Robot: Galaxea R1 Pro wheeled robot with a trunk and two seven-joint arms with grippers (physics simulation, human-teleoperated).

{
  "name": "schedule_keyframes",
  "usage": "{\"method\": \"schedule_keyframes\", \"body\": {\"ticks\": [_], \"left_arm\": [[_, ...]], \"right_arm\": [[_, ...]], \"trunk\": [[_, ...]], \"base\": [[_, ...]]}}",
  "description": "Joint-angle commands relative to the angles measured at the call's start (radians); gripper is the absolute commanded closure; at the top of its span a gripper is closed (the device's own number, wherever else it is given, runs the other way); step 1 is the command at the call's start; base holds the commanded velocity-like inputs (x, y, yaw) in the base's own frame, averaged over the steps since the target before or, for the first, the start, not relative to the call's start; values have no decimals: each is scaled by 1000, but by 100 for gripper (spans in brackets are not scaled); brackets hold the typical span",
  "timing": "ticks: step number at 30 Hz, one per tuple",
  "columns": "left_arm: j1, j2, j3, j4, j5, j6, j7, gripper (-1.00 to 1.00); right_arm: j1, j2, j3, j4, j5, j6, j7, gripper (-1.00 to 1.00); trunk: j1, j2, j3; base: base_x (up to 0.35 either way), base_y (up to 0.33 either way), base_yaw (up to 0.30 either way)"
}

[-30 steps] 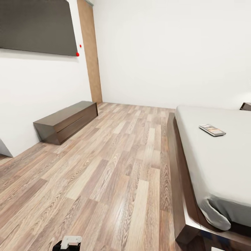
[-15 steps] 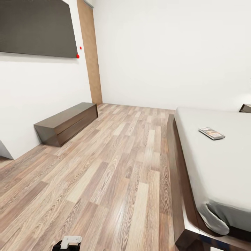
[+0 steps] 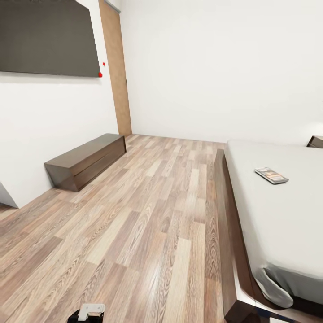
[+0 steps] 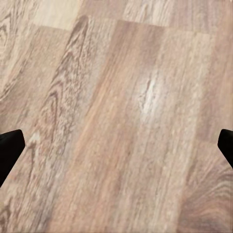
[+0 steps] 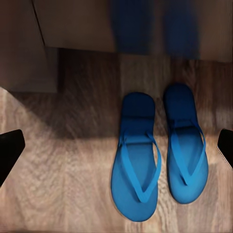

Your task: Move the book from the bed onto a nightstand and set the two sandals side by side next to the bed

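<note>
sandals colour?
Bright blue sandals, straps included; clearest in the right wrist view.

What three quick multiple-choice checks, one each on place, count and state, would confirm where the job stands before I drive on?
1. The book lies:
A on the bed
B on the floor
C on the wall cabinet

2. Blue sandals in the right wrist view:
A one
B two
C three

3. The sandals are:
A stacked
B far apart
C side by side on the floor

Answers:
1 A: it rests flat on the bed's grey mattress.
2 B: a pair shows there.
3 C: both lie parallel on the wood floor, close beside dark brown wood.
</note>
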Motion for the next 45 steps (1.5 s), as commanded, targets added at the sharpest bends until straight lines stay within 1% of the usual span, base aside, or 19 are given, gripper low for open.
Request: {"method": "schedule_keyframes", "body": {"ticks": [1, 4, 9, 19, 26, 39, 45], "left_arm": [[0, 0, -8, 2, 6, -3, 5, -100], [0, 1, -8, 10, 7, -3, 4, -100], [0, 1, -9, 20, 7, -3, 4, -100], [0, 0, -9, 26, 8, -4, 3, -100], [0, 2, -8, 27, 8, -5, 1, -100], [17, 2, -7, 28, 8, -9, 0, -100], [37, 1, -7, 27, 10, -11, 0, -100]], "right_arm": [[0, 0, -8, 2, 18, -2, -5, -100], [0, 0, -9, 2, 32, -2, -6, -100], [0, 1, -9, 2, 41, -2, -6, -100], [0, 2, -9, 3, 46, -2, -6, -100], [0, 15, -9, 2, 47, -2, -5, -100], [0, 23, -9, 1, 49, -2, -5, -100], [0, 24, -9, 1, 49, -2, -5, -100]], "trunk": [[-4, 7, 2], [-16, 28, 12], [-35, 63, 27], [-73, 133, 59], [-100, 182, 81], [-150, 273, 121], [-173, 315, 137]], "base": [[0, 0, 0], [0, 0, 0], [0, 0, 0], [0, 0, 0], [0, 0, 35], [0, 0, 205], [0, 0, 268]]}}
